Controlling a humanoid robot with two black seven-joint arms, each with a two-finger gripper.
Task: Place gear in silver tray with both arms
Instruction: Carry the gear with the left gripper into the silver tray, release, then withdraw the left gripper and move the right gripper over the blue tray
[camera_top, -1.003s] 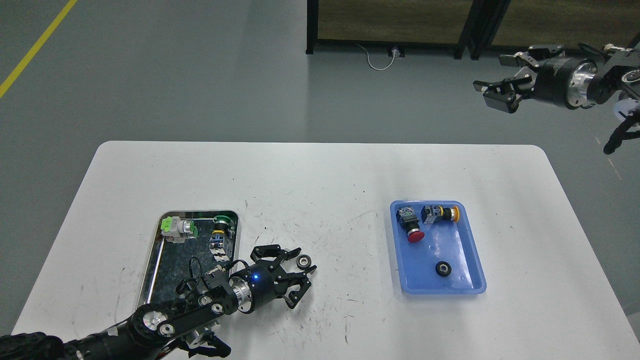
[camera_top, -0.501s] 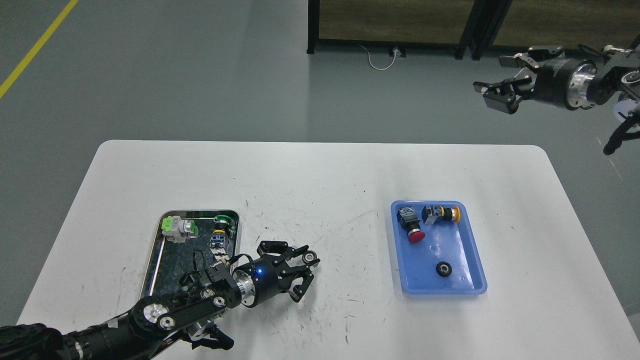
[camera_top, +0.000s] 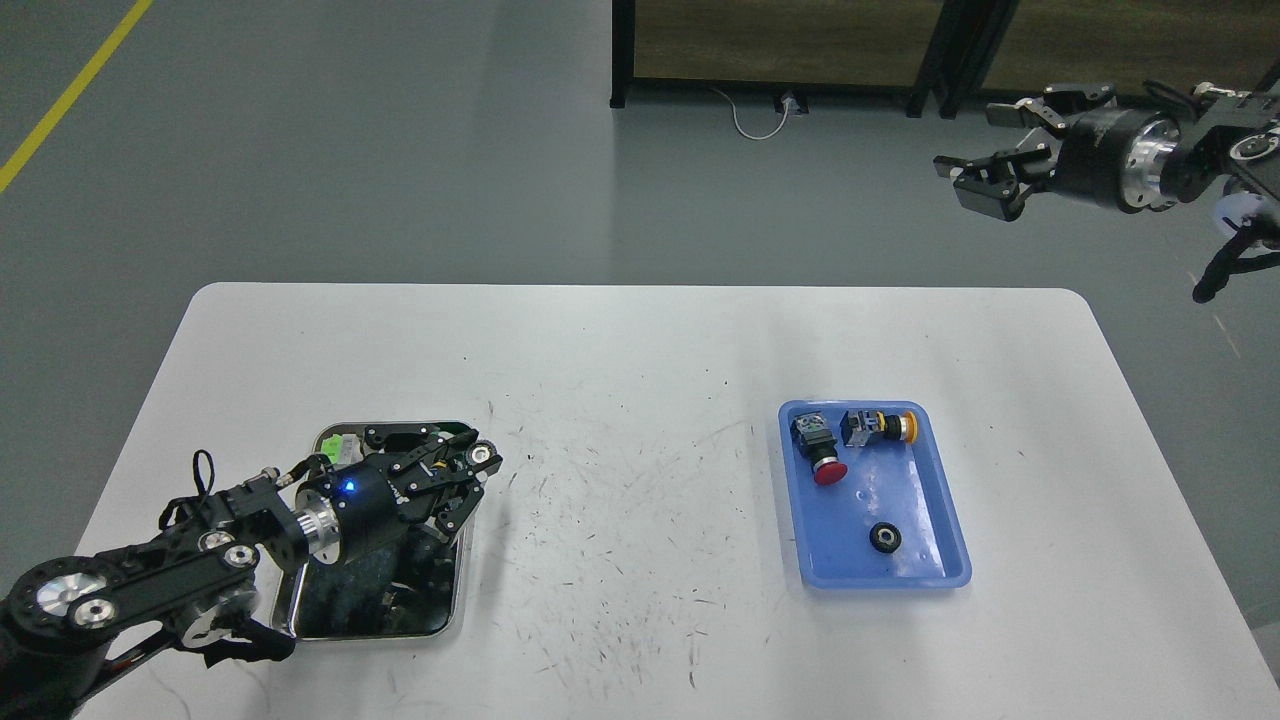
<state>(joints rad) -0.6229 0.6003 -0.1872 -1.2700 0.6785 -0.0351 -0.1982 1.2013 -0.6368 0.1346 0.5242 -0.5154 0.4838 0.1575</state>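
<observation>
The silver tray (camera_top: 372, 634) lies at the table's front left, its dark base reflecting my arm. My left gripper (camera_top: 476, 468) hovers over the tray's far right corner, shut on a small black gear with a silver hub (camera_top: 486, 455) held at its fingertips. A second black gear (camera_top: 884, 537) lies in the blue plastic tray (camera_top: 950, 520). My right gripper (camera_top: 990, 160) is open and empty, raised high beyond the table's far right corner. The parts in the silver tray are mostly hidden behind my left gripper.
The blue tray also holds a red push button (camera_top: 822, 455) and a yellow-capped switch (camera_top: 880, 425) at its far end. The white table (camera_top: 640, 360) is scuffed in the middle. A black-framed partition (camera_top: 780, 45) stands on the floor behind.
My left gripper has closed on the gear that lay on the table, lifted it and carried it left to above the silver tray. The right gripper shifted slightly left.
</observation>
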